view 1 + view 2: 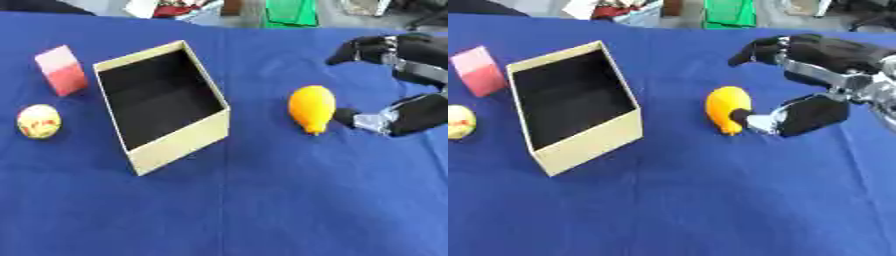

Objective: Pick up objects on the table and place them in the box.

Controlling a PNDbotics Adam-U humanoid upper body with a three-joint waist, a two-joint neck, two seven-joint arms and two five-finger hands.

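The right hand (811, 82) reaches in from the right of the frame, fingers and thumb spread wide above the orange fruit (312, 108), thumb tip not touching it, likely so it can close on it. The fruit lies on the blue tabletop (289, 200) right of centre. The empty box (162, 102) sits left of centre, mouth upward to receive things. A pink block (61, 70) and a yellow ball (38, 121) wait at far left.
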